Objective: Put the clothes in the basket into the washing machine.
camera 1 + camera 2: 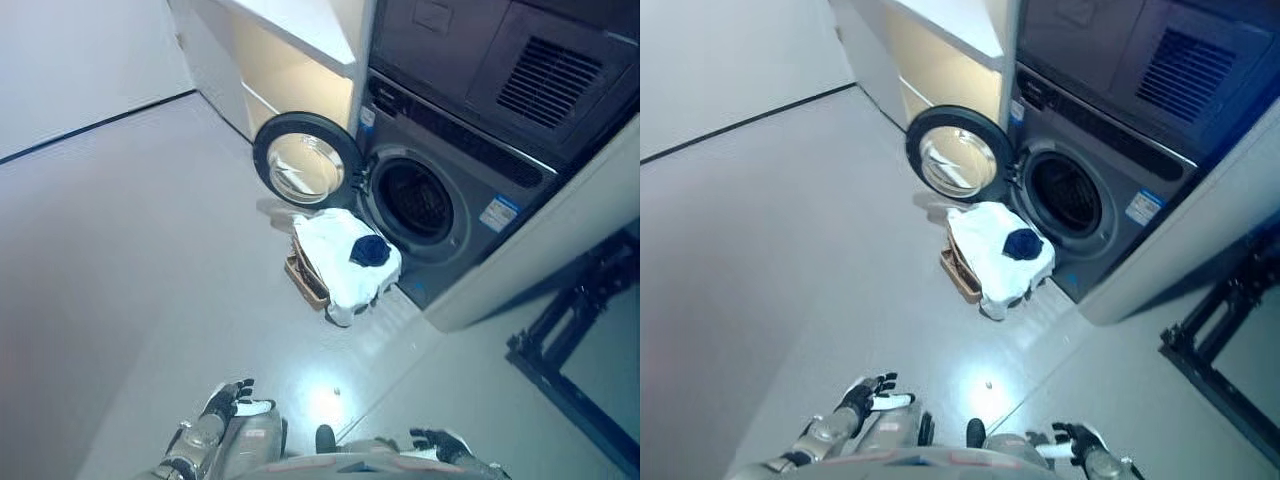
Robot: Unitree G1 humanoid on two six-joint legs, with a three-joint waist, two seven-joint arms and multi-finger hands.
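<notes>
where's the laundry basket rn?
The basket sits on the floor mid-frame, right in front of the washing machine, just below its open door, draped with white cloth with a dark item on top.

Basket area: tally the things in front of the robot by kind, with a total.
Washing machine, door swung open: 1
Basket on the floor: 1
White cloth draped over the basket: 1
Dark blue cloth on top of the white cloth: 1
Robot hand, left and right, both low and empty: 2
Total: 6
</notes>
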